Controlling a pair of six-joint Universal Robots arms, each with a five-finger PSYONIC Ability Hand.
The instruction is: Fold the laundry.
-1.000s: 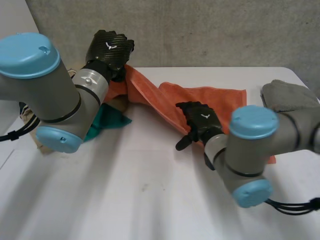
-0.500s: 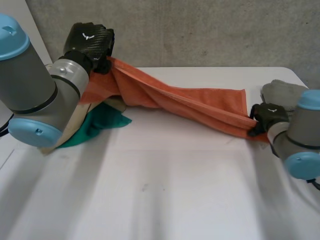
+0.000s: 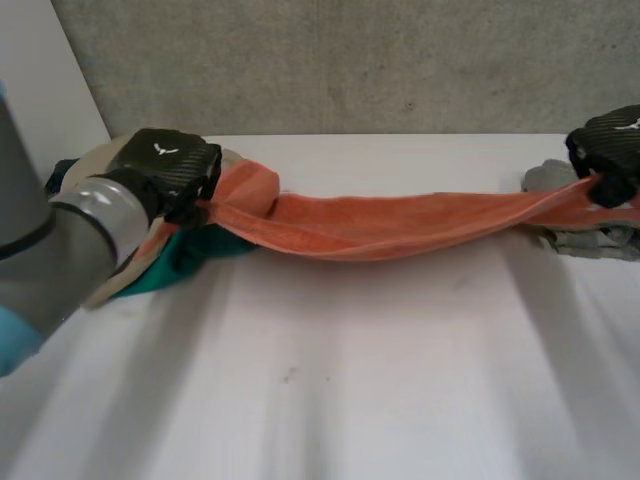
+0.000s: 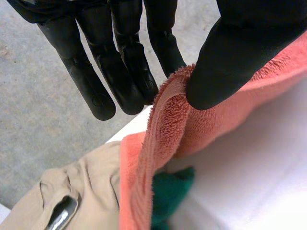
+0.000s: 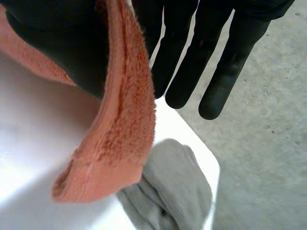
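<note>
An orange towel (image 3: 390,225) hangs stretched above the white table (image 3: 350,380) between my two hands. At its left end my left hand (image 3: 165,170) grips it. In the left wrist view the thumb (image 4: 225,57) pinches the towel's edge (image 4: 163,134) against the fingers (image 4: 129,72). My right hand (image 3: 610,150) holds the right end, raised near the table's far right corner. In the right wrist view the thumb (image 5: 62,48) presses the towel (image 5: 120,120) against the fingers (image 5: 192,62), and a short end droops below the grip.
A green cloth (image 3: 190,255) and a beige garment (image 3: 125,280) lie heaped under the left hand at the table's left edge; the beige garment (image 4: 86,191) has a metal zip pull. A grey cloth (image 3: 590,240) lies folded under the right hand.
My right hand left the towel's middle, went to its right end, shut on it and rose to the far right. My left hand came down and leftward. The towel is now pulled out long.
</note>
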